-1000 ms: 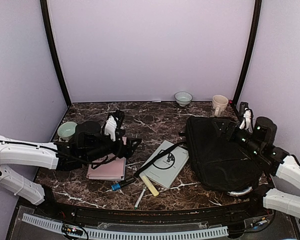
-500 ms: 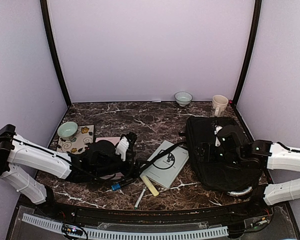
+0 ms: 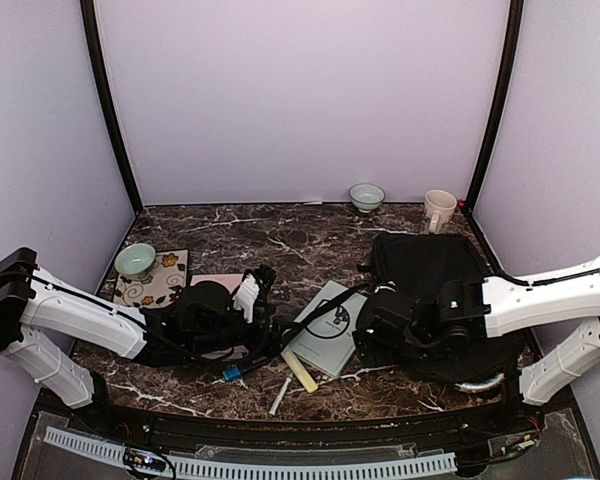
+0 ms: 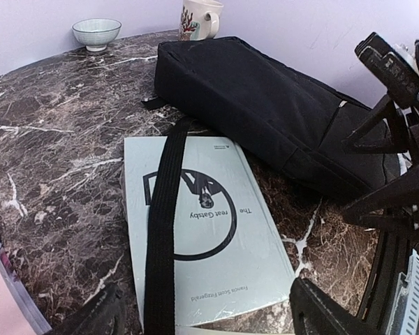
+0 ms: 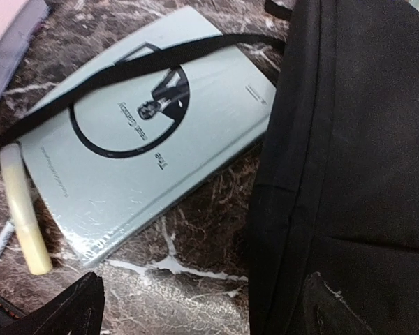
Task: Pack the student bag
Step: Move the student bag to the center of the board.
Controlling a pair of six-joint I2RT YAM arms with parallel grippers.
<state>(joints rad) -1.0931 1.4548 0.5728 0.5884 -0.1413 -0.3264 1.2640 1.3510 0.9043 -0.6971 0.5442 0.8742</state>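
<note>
The student bag (image 3: 420, 262) lies flat on the right of the marble table, also in the left wrist view as the bag (image 4: 265, 105). Its long strap (image 3: 315, 318) trails left across a pale green book (image 3: 332, 332). My left gripper (image 3: 265, 328) sits low at that book's near-left corner. It is open, and the book (image 4: 209, 237) and strap (image 4: 164, 209) lie just ahead of the left gripper (image 4: 206, 314). My right gripper (image 3: 370, 342) hangs open over the bag's near-left edge. In its wrist view the right gripper (image 5: 202, 307) straddles the bag (image 5: 356, 139) edge and bare table beside the book (image 5: 140, 153).
A pink notebook (image 3: 220, 284) lies partly under my left arm. A yellow highlighter (image 3: 299, 371), a white pen (image 3: 279, 397) and a blue marker (image 3: 232, 372) lie near the front edge. A green bowl (image 3: 135, 260) on a patterned mat is at left; a bowl (image 3: 366, 196) and mug (image 3: 439, 209) stand at the back.
My right arm swung from the table's right edge leftward over the bag to its near-left corner. My left arm dropped and moved right toward the green book, uncovering the patterned mat.
</note>
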